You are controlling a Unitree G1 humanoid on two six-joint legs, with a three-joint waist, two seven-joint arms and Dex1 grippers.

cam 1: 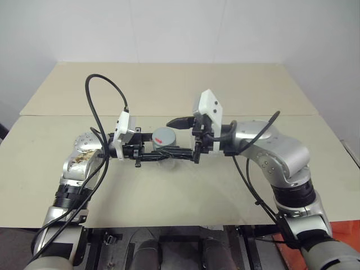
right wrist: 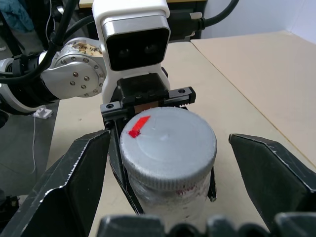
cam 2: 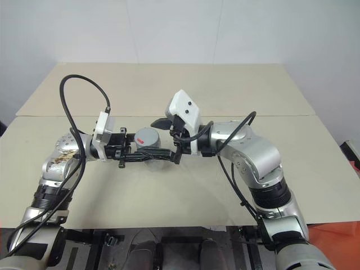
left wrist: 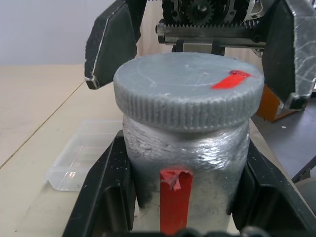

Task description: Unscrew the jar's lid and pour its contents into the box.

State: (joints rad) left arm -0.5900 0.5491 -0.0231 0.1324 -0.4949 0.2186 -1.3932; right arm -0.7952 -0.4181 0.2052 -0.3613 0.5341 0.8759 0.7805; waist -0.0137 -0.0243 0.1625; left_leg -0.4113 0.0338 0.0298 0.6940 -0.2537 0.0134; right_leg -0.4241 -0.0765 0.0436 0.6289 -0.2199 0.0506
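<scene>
The jar [left wrist: 185, 158] is held upright above the table [cam 1: 169, 185], clamped at its body by the left tool [cam 1: 163, 154], whose two black fingers [left wrist: 106, 192] press on opposite sides of it. Its silvery wrapping looks wrinkled and a little slick, with a red strip running down the side. It seems small, rigid and probably light, so a firm side grip on the body should keep it from turning. The lid [left wrist: 187, 91] is still screwed on; its edge is finely ribbed, which makes that rim the natural place to take hold for twisting. A red mark sits on the lid's flat top.

The right tool [right wrist: 168, 173] is spread wide, one finger [right wrist: 81, 177] on either side of the lid and clear of it, holding nothing. To unscrew, it would need to close squarely on the ribbed rim without nudging the jar askew.

The clear plastic box [left wrist: 81, 160] lies on the table just beside and below the jar. Whatever is inside the jar is hidden.
</scene>
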